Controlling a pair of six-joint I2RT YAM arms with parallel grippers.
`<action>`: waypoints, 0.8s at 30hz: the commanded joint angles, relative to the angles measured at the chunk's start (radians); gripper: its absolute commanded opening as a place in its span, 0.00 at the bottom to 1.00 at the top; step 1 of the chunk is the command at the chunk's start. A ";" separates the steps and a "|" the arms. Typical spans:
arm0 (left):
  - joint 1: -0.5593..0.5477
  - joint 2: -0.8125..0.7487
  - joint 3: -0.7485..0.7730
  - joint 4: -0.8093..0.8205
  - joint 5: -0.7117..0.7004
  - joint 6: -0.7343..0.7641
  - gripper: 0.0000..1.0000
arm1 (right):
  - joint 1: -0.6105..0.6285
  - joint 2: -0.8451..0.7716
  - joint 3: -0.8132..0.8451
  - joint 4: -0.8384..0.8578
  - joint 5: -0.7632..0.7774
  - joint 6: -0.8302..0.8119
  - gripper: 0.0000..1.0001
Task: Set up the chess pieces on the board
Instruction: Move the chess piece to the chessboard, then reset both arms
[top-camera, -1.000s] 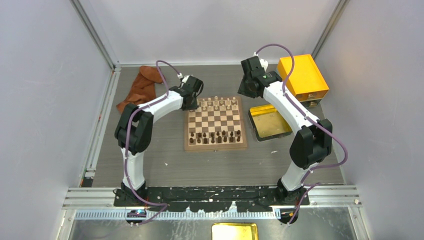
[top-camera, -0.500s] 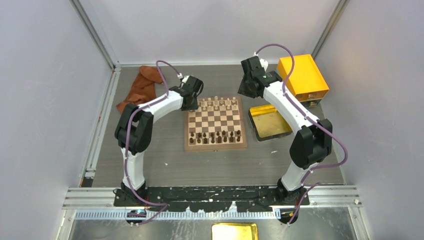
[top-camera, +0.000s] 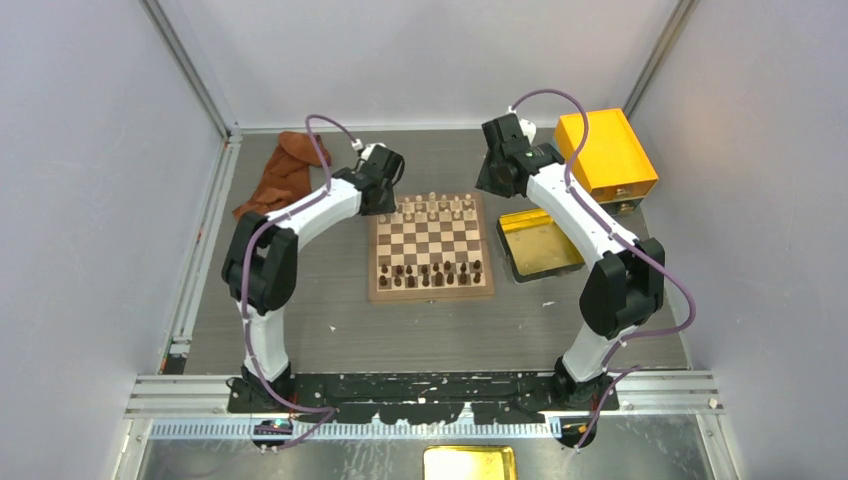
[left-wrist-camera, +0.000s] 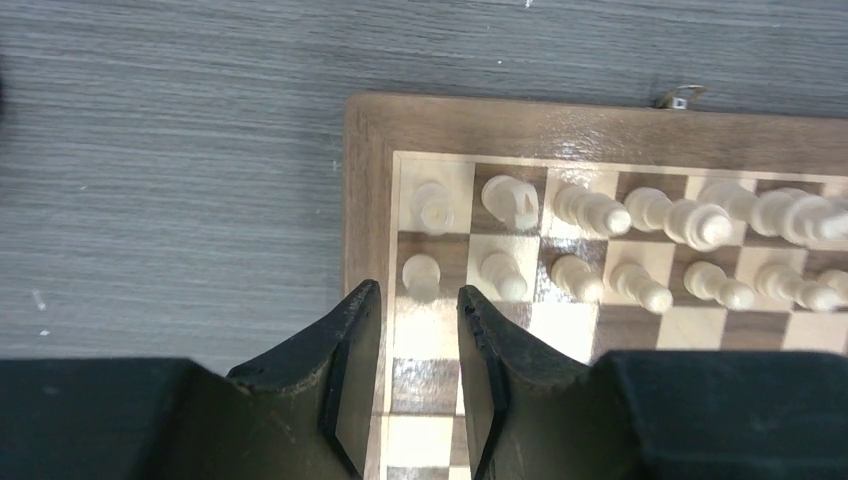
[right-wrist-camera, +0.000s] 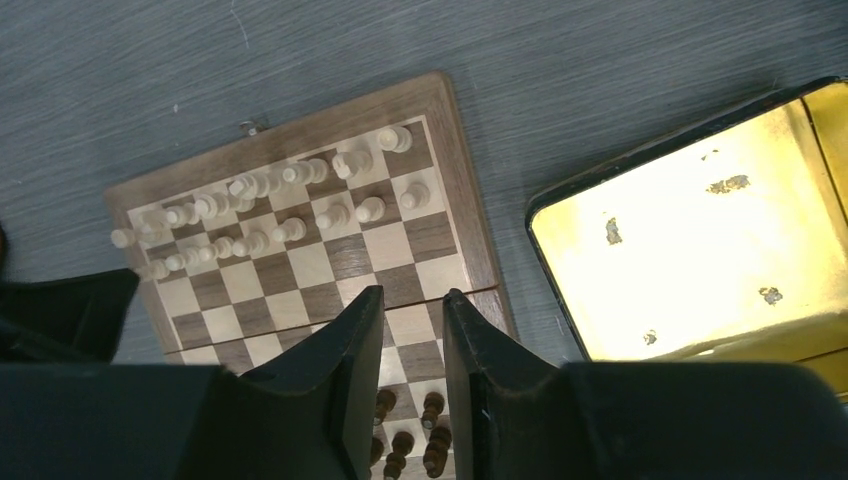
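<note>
The board (top-camera: 432, 243) lies mid-table, with cream chess pieces (top-camera: 435, 208) filling its two far rows and dark chessmen (top-camera: 435, 272) on its two near rows. My left gripper (left-wrist-camera: 418, 297) hangs over the board's far left corner (left-wrist-camera: 365, 190), open with nothing between its fingers. A cream pawn (left-wrist-camera: 421, 276) stands upright just beyond the tips, with a rook (left-wrist-camera: 432, 205) behind it. My right gripper (right-wrist-camera: 412, 297) hovers high above the board's right side (right-wrist-camera: 300, 262), open and empty. In the top view it sits by the far right corner (top-camera: 492, 180).
A shallow golden tray (top-camera: 540, 243) lies right of the board, and in the right wrist view the tray (right-wrist-camera: 700, 240) holds no pieces. An orange-yellow box (top-camera: 603, 155) stands at the back right. A brown cloth (top-camera: 285, 175) lies at the back left.
My left gripper's jaws have parted and the wrist has drawn back a little from the corner pawn. The right arm has stayed still.
</note>
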 joint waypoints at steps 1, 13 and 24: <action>-0.003 -0.182 -0.030 -0.010 -0.027 0.007 0.36 | -0.004 -0.055 -0.022 0.023 0.034 -0.018 0.34; -0.006 -0.637 -0.313 -0.054 -0.102 -0.029 0.46 | -0.002 -0.183 -0.194 0.031 0.103 -0.024 0.34; -0.008 -0.939 -0.492 -0.104 -0.191 -0.018 0.90 | -0.003 -0.321 -0.383 0.027 0.159 -0.044 0.45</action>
